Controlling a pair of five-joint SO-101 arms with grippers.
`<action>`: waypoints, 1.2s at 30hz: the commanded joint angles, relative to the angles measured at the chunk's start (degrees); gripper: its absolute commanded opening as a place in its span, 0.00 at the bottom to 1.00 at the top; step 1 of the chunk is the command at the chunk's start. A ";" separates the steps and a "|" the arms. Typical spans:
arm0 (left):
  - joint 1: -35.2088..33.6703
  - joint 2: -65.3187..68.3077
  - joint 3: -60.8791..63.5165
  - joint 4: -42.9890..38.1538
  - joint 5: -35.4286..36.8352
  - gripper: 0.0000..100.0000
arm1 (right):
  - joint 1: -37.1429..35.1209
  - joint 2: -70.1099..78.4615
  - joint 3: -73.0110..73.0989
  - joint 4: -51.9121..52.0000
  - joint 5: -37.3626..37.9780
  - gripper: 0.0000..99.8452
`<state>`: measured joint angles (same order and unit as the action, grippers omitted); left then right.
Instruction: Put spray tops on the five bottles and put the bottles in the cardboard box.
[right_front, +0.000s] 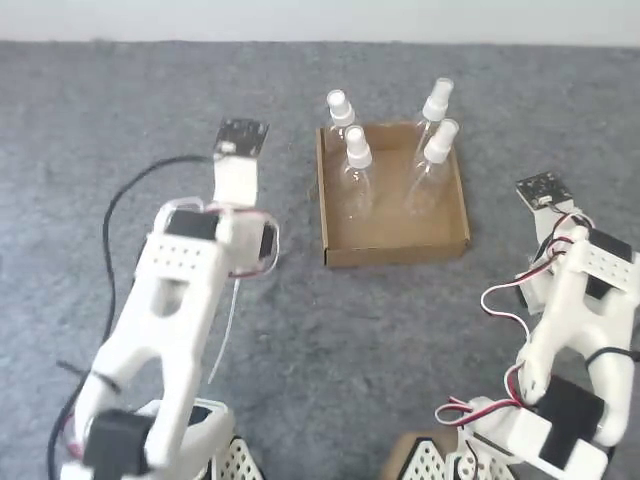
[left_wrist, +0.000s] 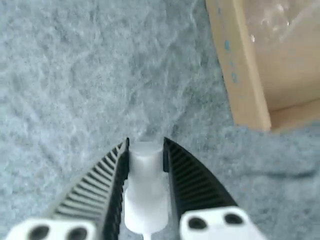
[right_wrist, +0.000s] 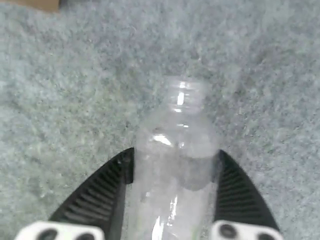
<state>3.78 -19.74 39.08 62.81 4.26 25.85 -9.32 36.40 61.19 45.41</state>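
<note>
Left hand (left_wrist: 145, 150) closed on a white spray top (left_wrist: 145, 182), over the grey surface (left_wrist: 75, 75) near the cardboard box (right_front: 395, 250). Right hand (right_wrist: 175, 154) opens around an uncapped clear bottle (right_wrist: 179, 125). Four capped bottles (right_front: 357, 165) stand in the box.

Grey everywhere here: the worktop (right_front: 80, 120) wears a fuzzy, felt-like grey cover, and up close in both wrist views it's mottled lighter and darker. Along the top of the frame in the high view runs a pale strip (right_front: 300, 18), plain and whitish. Light's soft and even, shadows faint.
</note>
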 joint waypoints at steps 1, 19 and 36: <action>-0.35 -9.85 7.78 -6.15 -0.79 0.01 | 0.66 -0.92 -2.29 0.48 0.88 0.28; -0.44 -11.43 13.85 -11.08 -2.37 0.01 | -1.27 7.69 -14.77 7.87 -1.76 0.29; -0.44 -11.60 13.93 -11.08 -2.02 0.01 | -0.22 13.41 -23.65 10.59 -2.20 0.00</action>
<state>3.78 -28.70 53.41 52.97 2.42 25.05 11.08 17.49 68.75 44.18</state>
